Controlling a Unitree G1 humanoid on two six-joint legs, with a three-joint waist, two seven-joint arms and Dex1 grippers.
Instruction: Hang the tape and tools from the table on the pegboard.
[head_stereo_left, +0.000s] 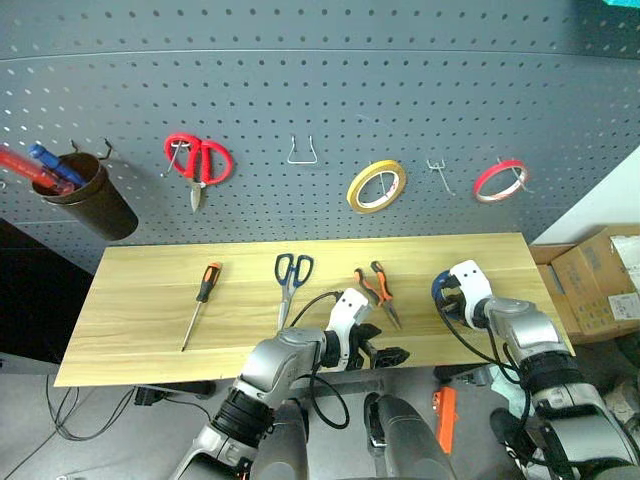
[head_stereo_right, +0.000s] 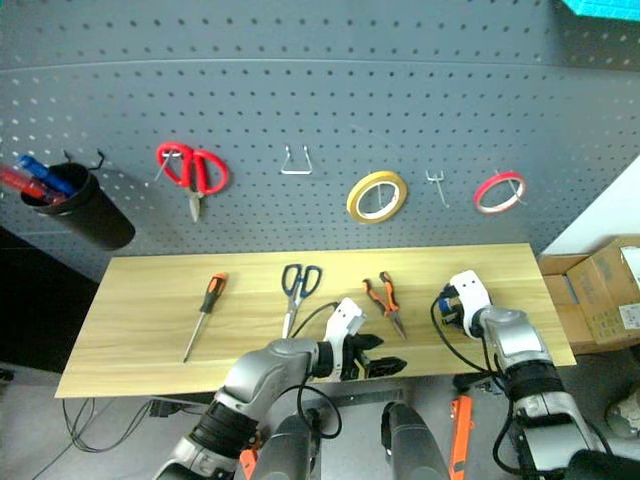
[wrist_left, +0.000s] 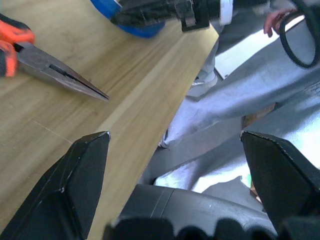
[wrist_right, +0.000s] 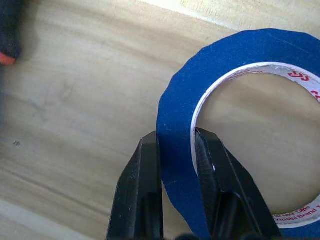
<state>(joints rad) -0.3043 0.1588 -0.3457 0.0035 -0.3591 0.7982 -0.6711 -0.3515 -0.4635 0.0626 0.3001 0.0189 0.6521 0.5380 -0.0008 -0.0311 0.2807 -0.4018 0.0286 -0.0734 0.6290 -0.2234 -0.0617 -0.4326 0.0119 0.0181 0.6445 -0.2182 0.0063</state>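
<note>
Grippers sit nearest, at the front edge of the table (head_stereo_left: 140, 330). The left gripper (head_stereo_left: 385, 353) hangs at about six o'clock on the tabletop with its fingers (wrist_left: 75, 187) spread wide and nothing between them, one over the wood and one past the edge. The right gripper (wrist_right: 177, 145), at about four o'clock, has its fingers pinched tight on the wall of the blue tape (wrist_right: 220, 65), one outside the ring and one against the white core, the ring lying flat on the wood. Just beyond the left gripper, near the table's middle, lie the pliers (head_stereo_left: 378, 292), orange and black handles toward the wall. Beside them toward nine o'clock lie the blue scissors (head_stereo_left: 290, 283), and further that way a screwdriver (head_stereo_left: 201, 304). Behind the table stands the pegboard (head_stereo_left: 320, 110): from nine o'clock round to three it carries a dark cup (head_stereo_left: 90, 198) of pens, red scissors (head_stereo_left: 198, 163), a bare wire hook (head_stereo_left: 303, 152), a yellow tape (head_stereo_left: 376, 186), a small hook (head_stereo_left: 437, 174) and a red tape (head_stereo_left: 500, 180).
</note>
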